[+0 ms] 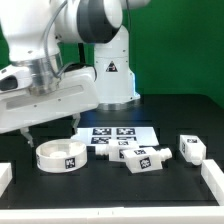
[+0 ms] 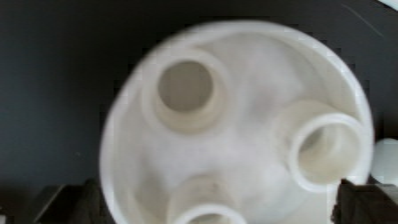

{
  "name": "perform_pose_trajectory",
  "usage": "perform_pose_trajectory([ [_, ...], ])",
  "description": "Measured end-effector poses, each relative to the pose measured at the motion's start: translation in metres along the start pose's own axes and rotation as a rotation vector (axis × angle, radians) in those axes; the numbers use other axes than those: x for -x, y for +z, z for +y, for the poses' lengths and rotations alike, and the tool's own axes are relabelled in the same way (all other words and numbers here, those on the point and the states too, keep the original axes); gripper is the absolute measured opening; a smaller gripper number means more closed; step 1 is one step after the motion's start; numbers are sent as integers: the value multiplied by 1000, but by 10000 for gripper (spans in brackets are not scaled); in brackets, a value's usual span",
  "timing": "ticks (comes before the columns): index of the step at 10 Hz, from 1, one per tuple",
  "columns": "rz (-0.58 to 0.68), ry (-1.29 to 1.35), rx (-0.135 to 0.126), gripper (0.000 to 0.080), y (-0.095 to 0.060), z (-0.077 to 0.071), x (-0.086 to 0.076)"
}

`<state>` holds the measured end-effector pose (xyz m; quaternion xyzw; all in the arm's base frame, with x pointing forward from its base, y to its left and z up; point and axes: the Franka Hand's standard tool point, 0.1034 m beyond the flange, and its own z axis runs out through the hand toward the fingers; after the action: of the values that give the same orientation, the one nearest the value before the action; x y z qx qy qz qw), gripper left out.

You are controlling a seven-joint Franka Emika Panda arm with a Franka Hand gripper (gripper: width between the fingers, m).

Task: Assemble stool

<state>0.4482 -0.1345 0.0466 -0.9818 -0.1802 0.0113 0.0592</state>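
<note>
My gripper (image 1: pixel 30 130) hangs wide open, holding nothing, above the round white seat (image 2: pixel 249 80) with three leg sockets.

Franka Panda arm (image 1: pixel 70 25) shown in glossy white rounded links, dark grey band (image 1: pixel 98 14) seen at the upper joint, black triangular warning mark (image 1: pixel 110 68) printed on the white base column (image 1: pixel 118 88), boxy white gripper (image 1: pixel 55 125) fitted with dark fingers (image 1: pixel 28 130).
</note>
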Motion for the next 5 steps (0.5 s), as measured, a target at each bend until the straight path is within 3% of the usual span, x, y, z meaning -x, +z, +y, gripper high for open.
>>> perform_pose_trajectory([
  [3, -3, 1, -3, 649, 2, 1, 2],
  [5, -16, 25, -17, 649, 9, 10, 12],
])
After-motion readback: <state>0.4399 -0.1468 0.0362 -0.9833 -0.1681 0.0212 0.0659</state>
